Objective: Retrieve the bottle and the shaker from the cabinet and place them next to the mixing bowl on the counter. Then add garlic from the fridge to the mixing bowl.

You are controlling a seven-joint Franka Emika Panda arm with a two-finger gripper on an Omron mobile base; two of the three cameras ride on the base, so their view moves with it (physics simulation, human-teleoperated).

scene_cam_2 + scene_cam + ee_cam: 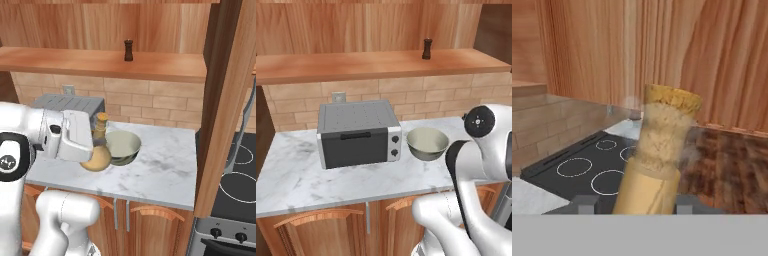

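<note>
Tan bottle (pixel 657 160) sits clamped between the half-closed tool (pixel 632 204) fingers.

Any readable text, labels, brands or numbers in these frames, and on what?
None can be read.
Toaster oven: two plain knobs, no markings legible.
Bottle: no label.
Shaker: too small to tell.
Stove: only ring outlines and unmarked knobs.

The tan, round-bellied bottle (pixel 98 150) is held beside the mixing bowl (pixel 122 147); the dark shaker (pixel 128 50) stands on the shelf.
</note>
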